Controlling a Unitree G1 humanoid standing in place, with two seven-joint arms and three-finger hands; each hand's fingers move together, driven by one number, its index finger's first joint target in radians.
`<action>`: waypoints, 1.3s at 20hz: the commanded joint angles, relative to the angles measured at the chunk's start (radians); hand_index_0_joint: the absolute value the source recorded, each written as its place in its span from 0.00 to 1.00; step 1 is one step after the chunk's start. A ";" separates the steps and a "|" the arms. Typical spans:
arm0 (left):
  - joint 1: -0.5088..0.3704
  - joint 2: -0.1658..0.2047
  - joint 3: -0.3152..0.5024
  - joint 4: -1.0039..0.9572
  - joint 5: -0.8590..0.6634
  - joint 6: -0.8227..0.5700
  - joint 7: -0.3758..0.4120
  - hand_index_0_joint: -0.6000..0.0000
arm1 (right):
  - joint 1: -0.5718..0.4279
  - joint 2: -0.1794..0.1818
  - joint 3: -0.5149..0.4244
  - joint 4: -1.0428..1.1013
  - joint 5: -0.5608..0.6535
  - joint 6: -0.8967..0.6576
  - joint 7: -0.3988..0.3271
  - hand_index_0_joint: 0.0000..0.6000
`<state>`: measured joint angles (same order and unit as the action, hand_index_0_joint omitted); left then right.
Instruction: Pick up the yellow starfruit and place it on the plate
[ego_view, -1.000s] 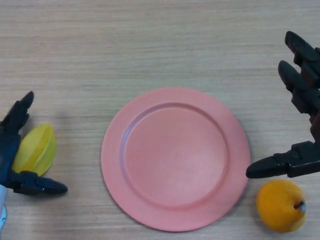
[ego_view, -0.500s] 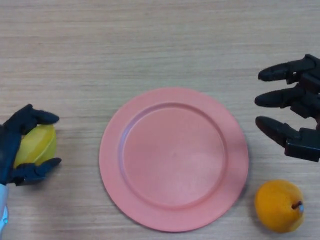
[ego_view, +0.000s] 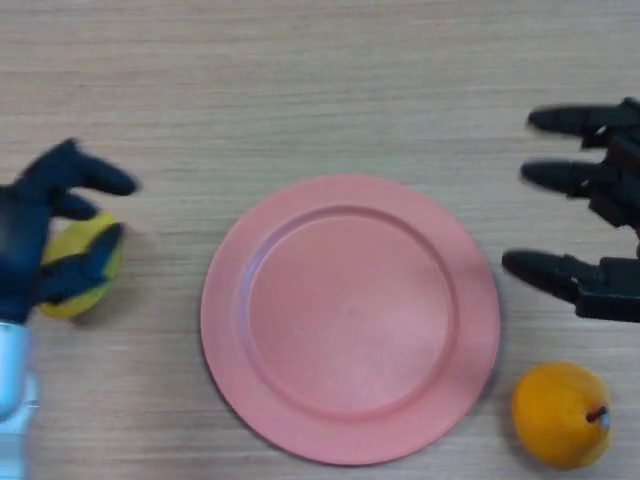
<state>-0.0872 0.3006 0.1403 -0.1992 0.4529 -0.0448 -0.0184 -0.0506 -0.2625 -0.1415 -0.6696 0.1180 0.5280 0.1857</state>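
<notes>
The yellow starfruit (ego_view: 88, 272) is at the far left of the wooden table, mostly covered by my left hand (ego_view: 30, 232), whose fingers and thumb are above it. It still lies on the table. The pink plate (ego_view: 350, 317) lies in the middle, empty, to the right of the starfruit. My right hand (ego_view: 605, 235) hovers at the right edge with fingers straight and spread, holding nothing.
An orange (ego_view: 562, 414) sits at the bottom right, just beyond the plate's rim and below my right hand. The wooden table (ego_view: 300, 90) stretches bare behind the plate.
My left hand closed and rose above the starfruit and has moved it slightly up the view. My right hand turned its fingers to point left and stayed at the right edge.
</notes>
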 joint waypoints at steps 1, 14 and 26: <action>-0.026 0.009 -0.031 -0.063 0.010 -0.102 -0.006 0.00 | -0.029 -0.031 -0.055 -0.048 0.018 -0.142 -0.021 0.00; -0.032 -0.015 0.047 -0.231 -0.582 0.048 -0.076 1.00 | -0.039 -0.030 -0.041 -0.052 0.000 -0.161 -0.015 0.00; -0.032 0.013 0.078 -0.301 -0.676 0.055 -0.124 1.00 | -0.028 -0.022 -0.040 -0.095 0.041 -0.187 -0.030 0.00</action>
<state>-0.0949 0.2773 0.1552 -0.4315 -0.2132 0.1000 -0.1422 -0.0557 -0.2628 -0.1381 -0.7087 0.1199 0.4895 0.1831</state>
